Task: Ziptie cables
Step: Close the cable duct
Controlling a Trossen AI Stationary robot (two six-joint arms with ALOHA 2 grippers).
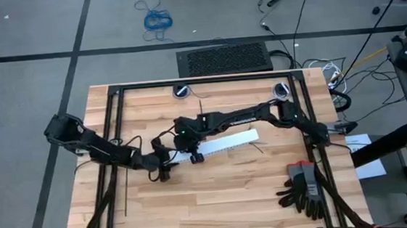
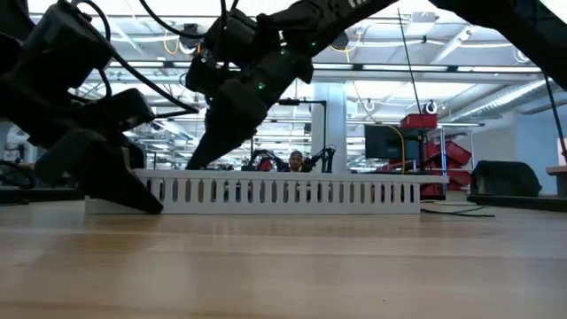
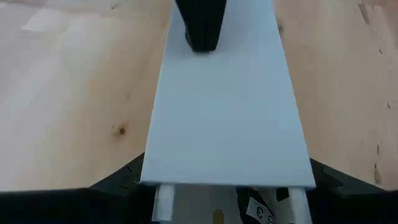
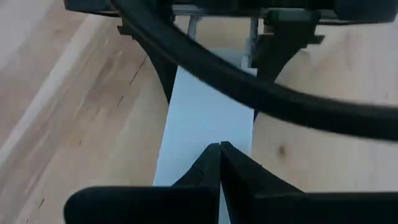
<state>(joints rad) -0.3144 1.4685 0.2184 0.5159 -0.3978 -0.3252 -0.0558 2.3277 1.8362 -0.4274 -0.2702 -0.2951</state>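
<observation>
Wooden tabletop inside a black metal frame, grey floor around it, an open workshop hall visible beyond in the low view

Cables: black and white ones bunched on the floor beyond the table's far right corner. One thin dark strip, possibly a ziptie, lies straight on the wood near the frame's left side, well apart from both grippers; too thin to confirm

White slotted duct lies slightly aslant at mid-table, its plain cover up; side slots show in the low view

Left gripper sits at the duct's left end. Left wrist view: its two fingers are spread wide, one on each side of the cover, straddling the duct end; whether they press the duct walls cannot be told

Right gripper is down on top of the duct, just beside the left gripper. Right wrist view: its fingertips meet in a closed point resting on the white cover, nothing seen between them. Same tip shows as a dark wedge on the cover in the left wrist view

Outward: black work gloves with a red cuff at the table's near right corner; a black perforated mat on the floor past the far edge; a blue coiled cord farther out on the floor
</observation>
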